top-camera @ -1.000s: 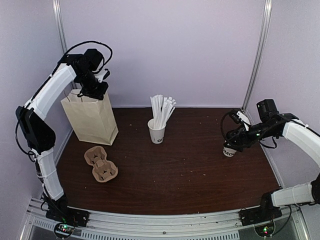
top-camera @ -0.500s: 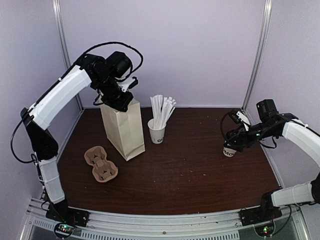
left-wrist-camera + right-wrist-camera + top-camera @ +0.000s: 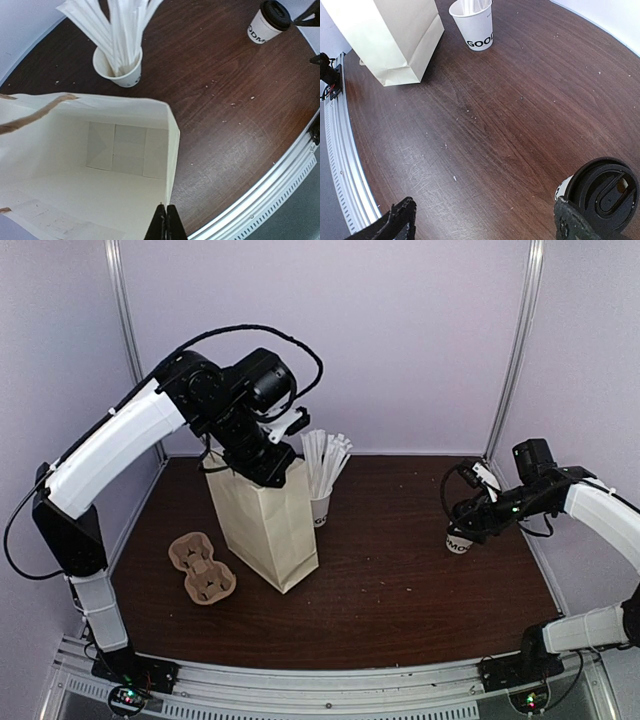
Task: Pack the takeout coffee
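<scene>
The takeout coffee, a white cup [image 3: 459,542] with a black lid [image 3: 605,192], stands on the table at the right. It also shows in the left wrist view [image 3: 267,22]. My right gripper [image 3: 485,225] is open wide just above it, and the cup sits right beside its right finger, outside the jaws. In the top view the right gripper [image 3: 470,525] hovers over the cup. My left gripper [image 3: 166,222] is shut on the rim of an open cream paper bag [image 3: 270,525]. The bag hangs tilted at centre-left, and its inside [image 3: 100,150] is empty.
A white cup with tall wrapped sticks [image 3: 120,70] stands just behind the bag [image 3: 390,35]; it also shows in the right wrist view [image 3: 472,25]. A brown pulp cup tray [image 3: 202,568] lies left of the bag. Walls close the sides and back.
My left arm has carried the paper bag from the far left corner rightward and nearer, in front of the cup of sticks. The right arm and coffee cup have not moved.
</scene>
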Controlling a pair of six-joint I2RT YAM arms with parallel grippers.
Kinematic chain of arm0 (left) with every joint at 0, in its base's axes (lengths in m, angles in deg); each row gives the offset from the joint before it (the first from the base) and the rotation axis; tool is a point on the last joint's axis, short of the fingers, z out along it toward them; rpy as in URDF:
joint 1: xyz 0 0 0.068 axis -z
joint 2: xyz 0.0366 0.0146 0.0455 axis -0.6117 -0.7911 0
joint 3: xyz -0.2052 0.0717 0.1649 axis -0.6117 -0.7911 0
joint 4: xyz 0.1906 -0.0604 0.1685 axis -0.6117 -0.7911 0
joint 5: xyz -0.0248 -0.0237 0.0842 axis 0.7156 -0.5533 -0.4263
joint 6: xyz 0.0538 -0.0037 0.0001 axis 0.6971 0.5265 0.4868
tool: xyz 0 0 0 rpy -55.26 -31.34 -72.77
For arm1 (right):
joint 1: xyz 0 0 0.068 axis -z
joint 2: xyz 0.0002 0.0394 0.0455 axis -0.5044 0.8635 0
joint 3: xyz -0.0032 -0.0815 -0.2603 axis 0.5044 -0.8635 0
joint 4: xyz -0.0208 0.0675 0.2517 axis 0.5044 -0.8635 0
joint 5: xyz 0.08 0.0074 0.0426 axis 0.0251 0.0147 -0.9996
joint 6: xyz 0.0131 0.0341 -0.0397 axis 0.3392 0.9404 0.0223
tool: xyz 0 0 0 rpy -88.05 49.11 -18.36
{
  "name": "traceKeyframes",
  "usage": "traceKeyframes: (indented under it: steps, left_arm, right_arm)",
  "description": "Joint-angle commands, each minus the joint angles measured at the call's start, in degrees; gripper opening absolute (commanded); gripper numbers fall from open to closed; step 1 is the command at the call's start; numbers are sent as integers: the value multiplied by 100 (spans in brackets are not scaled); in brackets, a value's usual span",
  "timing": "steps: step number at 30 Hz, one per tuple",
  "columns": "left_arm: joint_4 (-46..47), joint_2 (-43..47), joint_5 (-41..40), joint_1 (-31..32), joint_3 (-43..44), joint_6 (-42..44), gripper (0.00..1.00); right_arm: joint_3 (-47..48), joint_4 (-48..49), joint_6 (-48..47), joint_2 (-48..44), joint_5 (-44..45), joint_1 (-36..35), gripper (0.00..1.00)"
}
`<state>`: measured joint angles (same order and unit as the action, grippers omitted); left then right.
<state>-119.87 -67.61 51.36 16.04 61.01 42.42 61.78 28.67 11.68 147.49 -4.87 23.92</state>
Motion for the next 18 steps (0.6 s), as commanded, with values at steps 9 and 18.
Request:
traceKeyframes:
  steps: [9, 18]
  left_arm:
    - [603, -431, 952, 839, 657, -382, 0]
    - [1748, -569, 2425, 943, 430, -454, 18]
  right_arm:
    - [91, -33, -42, 113, 106, -18, 95]
    - [117, -53, -96, 153, 142, -22, 94]
